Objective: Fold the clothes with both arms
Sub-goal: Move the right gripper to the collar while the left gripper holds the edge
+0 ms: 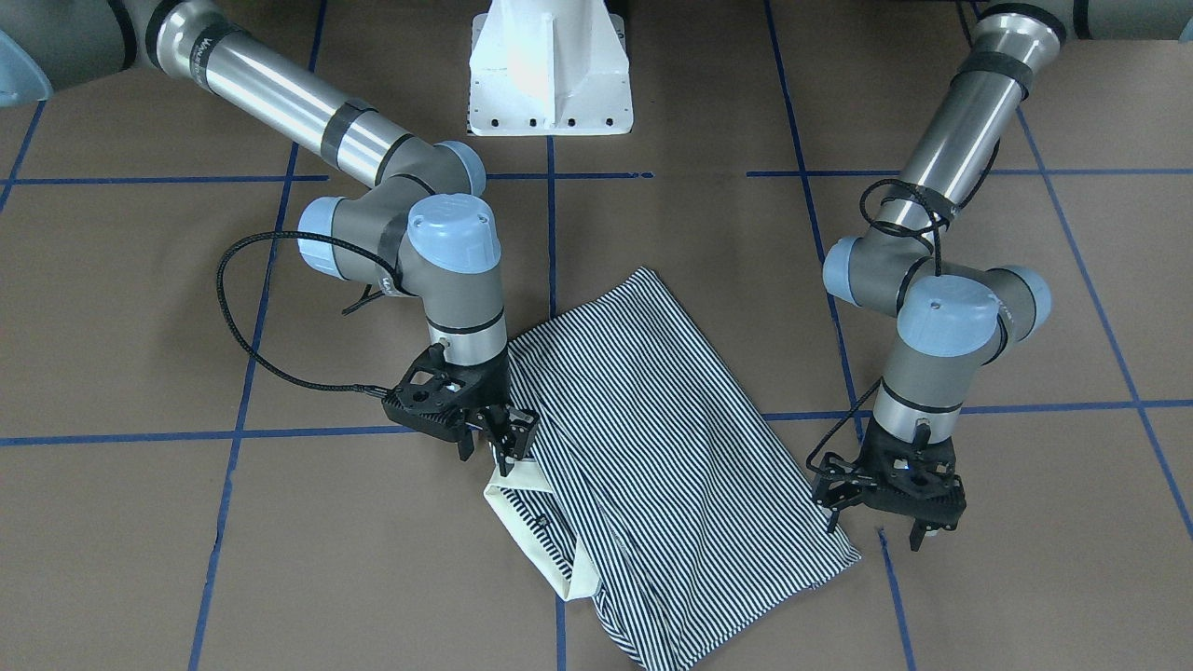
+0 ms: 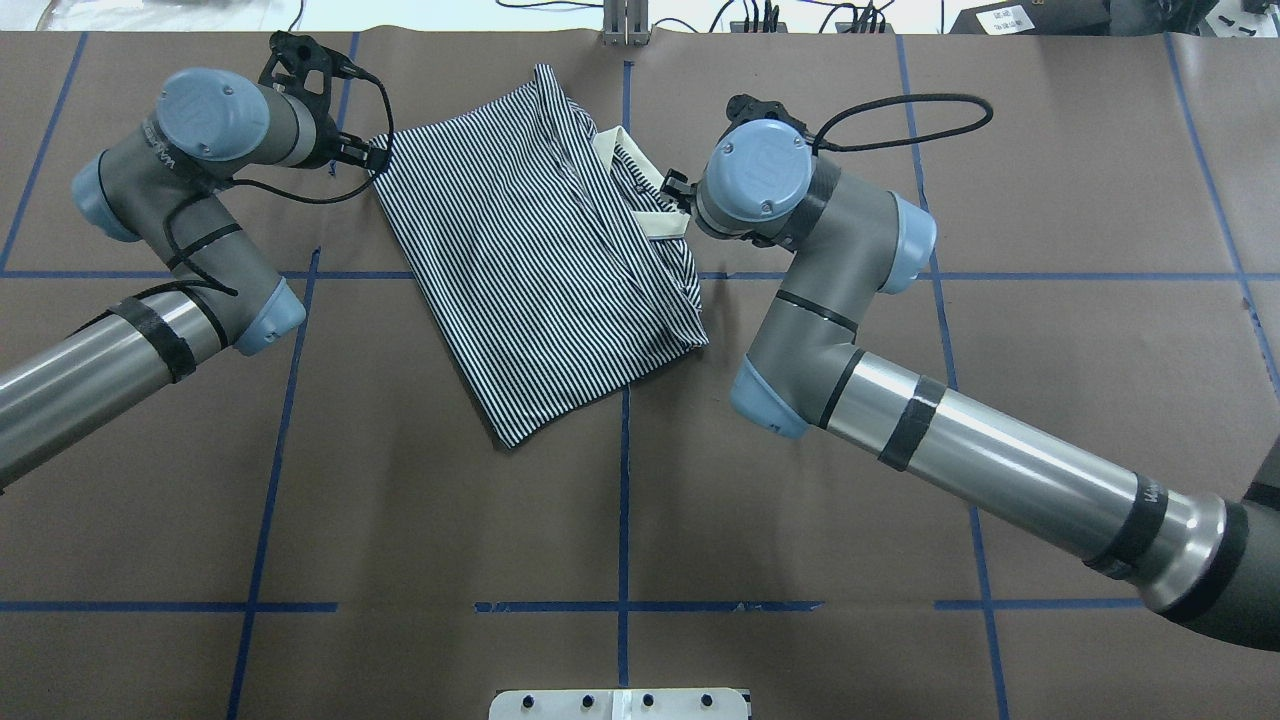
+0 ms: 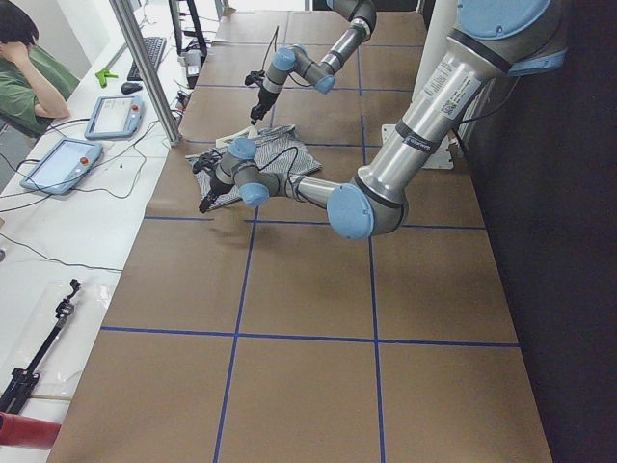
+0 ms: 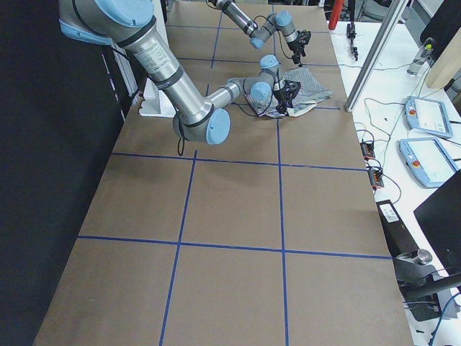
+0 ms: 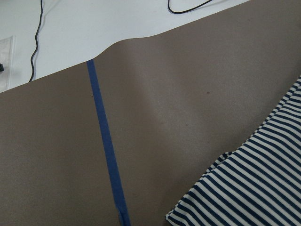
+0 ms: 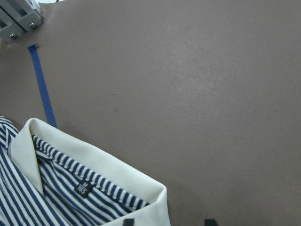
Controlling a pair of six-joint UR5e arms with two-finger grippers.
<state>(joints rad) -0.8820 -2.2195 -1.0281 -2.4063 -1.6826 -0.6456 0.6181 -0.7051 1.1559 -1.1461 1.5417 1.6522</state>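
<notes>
The striped polo shirt [image 1: 652,438] [image 2: 530,270] lies folded into a slanted rectangle in the middle of the table. Its cream collar [image 1: 531,522] [image 6: 94,160] points toward the operators' side. My right gripper [image 1: 486,455] [image 2: 672,188] hangs low over the collar's edge. Its fingertips stand apart at the bottom of the right wrist view, but it is closing. My left gripper [image 1: 876,527] [image 2: 365,155] is open just beside the shirt's far corner and holds nothing. The left wrist view shows only that striped corner [image 5: 254,188] on bare table.
Brown table paper is crossed by blue tape lines [image 2: 624,480]. The white pedestal base [image 1: 550,75] stands at the robot's side. Beyond the far edge lie cables [image 2: 760,15]. A side bench holds tablets [image 3: 58,164], with a person [image 3: 19,58] seated there.
</notes>
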